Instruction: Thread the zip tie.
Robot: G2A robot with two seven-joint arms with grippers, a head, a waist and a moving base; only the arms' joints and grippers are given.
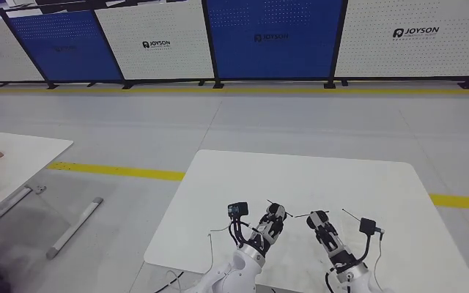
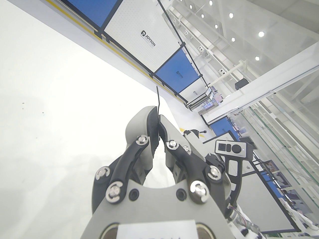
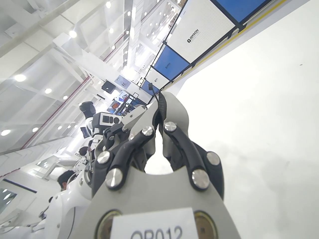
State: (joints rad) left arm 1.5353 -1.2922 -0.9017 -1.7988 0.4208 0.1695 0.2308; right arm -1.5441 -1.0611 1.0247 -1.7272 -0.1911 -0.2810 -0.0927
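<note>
Background: far wall of partition panels (image 1: 275,36), 5 counted in the top view, alternating (3 white, 2 blue). Grey floor with 2 yellow lines (image 1: 110,171), one along the foot of the panels and one across mid-floor.

Tables: 2, both white. Side table (image 1: 26,154), corner only, at 9 o'clock of the top view. Work table (image 1: 308,176) at 6 o'clock.

Grippers: 2, side by side over the near part of the work table, near each other but apart.

Left gripper (image 1: 274,212): fingers closed down to a pinch. The ribbed black pads (image 2: 152,121) clamp a thin black strip, the zip tie (image 2: 157,96). A short plain length of it stands straight out past the fingertips.

Right gripper (image 1: 316,217): fingers likewise pinched together on a black strip. The small square locking head (image 3: 150,86) sits just beyond the fingertips.

Strip ends counted: 2, one per gripper (1 plain, 1 with head). Cannot tell whether they belong to one tie or two; the run behind the fingers is hidden.

Top view: thin black lines lie between the grippers, at 3 o'clock of the left and 9 o'clock of the right. Too fine to tell whether they touch.
</note>
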